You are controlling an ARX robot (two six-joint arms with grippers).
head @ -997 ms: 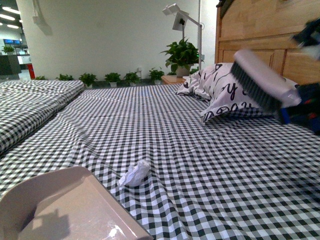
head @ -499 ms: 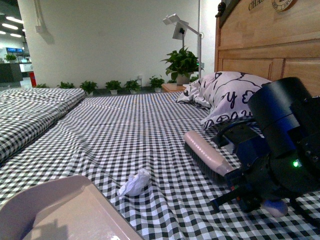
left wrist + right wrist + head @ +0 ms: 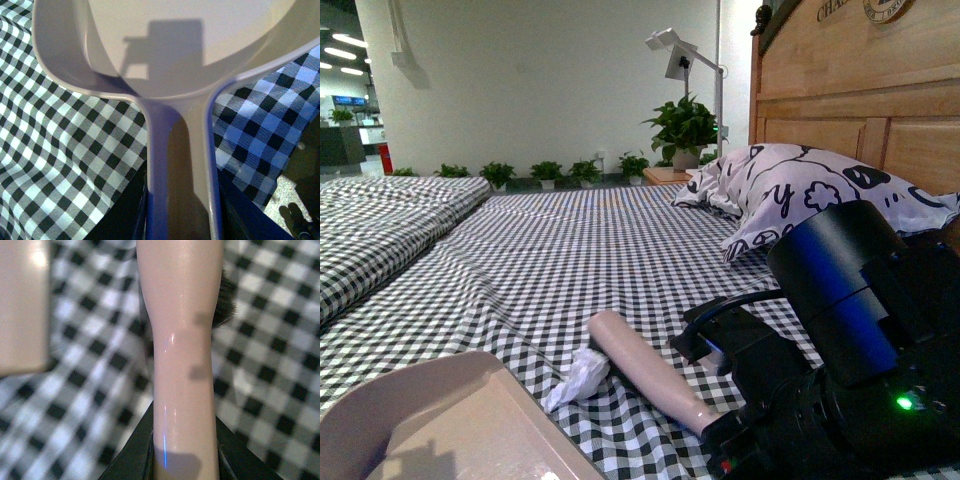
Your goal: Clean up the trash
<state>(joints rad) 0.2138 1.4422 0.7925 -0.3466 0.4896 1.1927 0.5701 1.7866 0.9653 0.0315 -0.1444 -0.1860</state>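
Observation:
The trash, a crumpled white tissue wad, lies on the checked bedsheet just past the dustpan's lip. A pale pink brush lies low on the sheet with its head against the wad's right side. My right gripper is shut on the brush handle. The pink dustpan sits at the near left, its mouth facing the wad. My left gripper is shut on the dustpan handle. The wad does not show in either wrist view.
A white pillow with black doodles leans on the wooden headboard at the right. A folded checked quilt lies to the left. Potted plants and a white lamp stand beyond the bed's far end.
The right arm swung down from high at the right to the sheet, bringing the brush leftward against the wad. The wad shifted slightly toward the dustpan, which barely moved.

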